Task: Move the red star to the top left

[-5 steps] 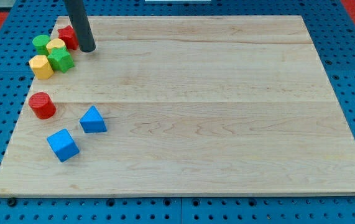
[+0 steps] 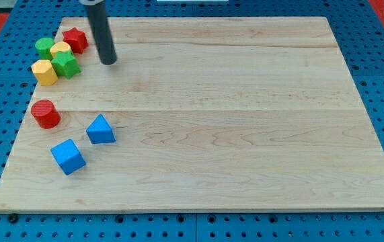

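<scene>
Now, change: our tip (image 2: 108, 62) has drawn back right of the star (image 2: 75, 39), no longer touching.
Star: top-left corner of the surface (image 2: 245, 101); task looks done.
Pincer: none fitted.

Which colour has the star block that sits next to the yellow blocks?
Green star; clearest in the camera view.

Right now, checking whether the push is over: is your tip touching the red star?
Apart. The camera view shows bare wood between my tip and the red star.
</scene>
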{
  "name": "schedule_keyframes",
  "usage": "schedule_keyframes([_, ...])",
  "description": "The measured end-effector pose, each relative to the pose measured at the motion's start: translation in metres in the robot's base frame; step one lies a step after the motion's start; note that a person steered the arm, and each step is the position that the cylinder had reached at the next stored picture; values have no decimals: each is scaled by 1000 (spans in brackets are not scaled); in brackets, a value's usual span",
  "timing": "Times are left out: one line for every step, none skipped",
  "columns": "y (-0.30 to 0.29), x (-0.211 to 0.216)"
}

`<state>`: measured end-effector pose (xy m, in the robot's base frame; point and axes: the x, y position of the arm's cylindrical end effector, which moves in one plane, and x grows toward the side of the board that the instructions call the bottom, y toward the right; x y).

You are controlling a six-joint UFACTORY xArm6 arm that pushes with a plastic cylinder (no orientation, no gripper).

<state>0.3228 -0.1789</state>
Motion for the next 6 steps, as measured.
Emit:
schedule_keyframes([-38,-12])
schedule_keyframes([-38,-40])
schedule_keyframes([-38,-65])
schedule_keyframes([-38,-79])
schedule_keyframes([-38,-113])
schedule_keyframes([-14,-106])
